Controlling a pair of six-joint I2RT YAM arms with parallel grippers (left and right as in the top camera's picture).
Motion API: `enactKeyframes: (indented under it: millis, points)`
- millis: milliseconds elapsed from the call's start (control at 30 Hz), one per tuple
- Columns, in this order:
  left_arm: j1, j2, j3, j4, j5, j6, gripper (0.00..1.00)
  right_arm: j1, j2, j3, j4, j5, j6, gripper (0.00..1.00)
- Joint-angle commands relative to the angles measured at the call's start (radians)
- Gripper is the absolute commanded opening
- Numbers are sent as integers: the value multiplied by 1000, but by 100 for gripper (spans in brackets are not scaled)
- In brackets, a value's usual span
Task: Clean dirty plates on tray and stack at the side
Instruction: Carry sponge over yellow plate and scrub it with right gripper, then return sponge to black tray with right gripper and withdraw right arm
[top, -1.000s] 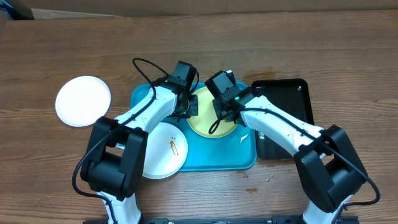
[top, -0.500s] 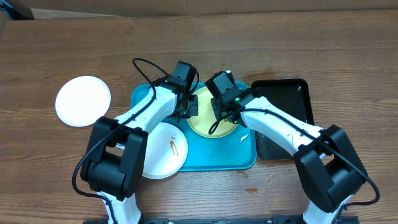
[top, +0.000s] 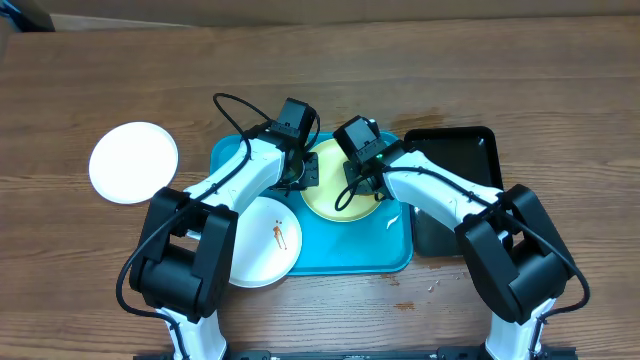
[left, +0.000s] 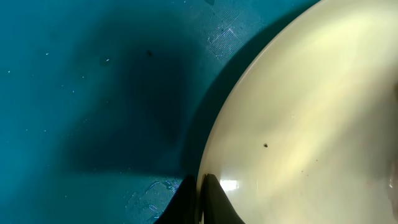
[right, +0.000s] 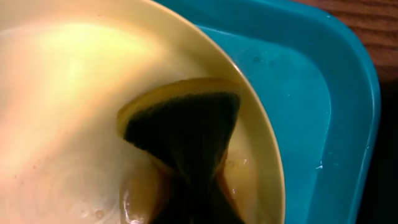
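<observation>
The pale yellow-green plate (top: 335, 200) lies at the back of the cyan tray (top: 350, 250). My left gripper (top: 303, 172) is shut on the plate's left rim; the left wrist view shows its fingers (left: 200, 190) pinching the edge of the plate (left: 311, 112) over the tray (left: 93, 93). My right gripper (top: 362, 180) is shut on a yellow and dark green sponge (right: 180, 124) and presses it onto the wet plate (right: 62, 93). A white plate with orange smears (top: 262, 240) rests on the tray's front left rim. A white plate (top: 133, 162) lies on the table at the left.
A black rectangular tray (top: 460, 160) sits right of the cyan tray, under my right arm. The cyan tray's rim (right: 348, 93) runs close to the plate's right edge. The wooden table (top: 450, 60) stretches behind both arms.
My right arm has shifted slightly, its forearm swinging nearer the plate, with the sponge still on the plate. The left arm and the plates have not moved.
</observation>
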Motion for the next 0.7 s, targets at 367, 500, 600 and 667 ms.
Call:
enactKeyframes:
  millis: [367, 500, 600, 667]
  points:
    - [-6, -26, 5, -3, -4, -6, 4, -6, 43, -8, -66, -353, 114, 4]
    - [-6, -26, 5, -3, -4, -6, 4, -40, 43, 15, -61, -492, 114, 4]
    - [-6, -26, 5, -3, -4, -6, 4, -93, 43, 46, -60, -641, 113, 4]
    - [-6, -26, 5, -3, -4, -6, 4, -142, 42, 80, -60, -753, 107, 4]
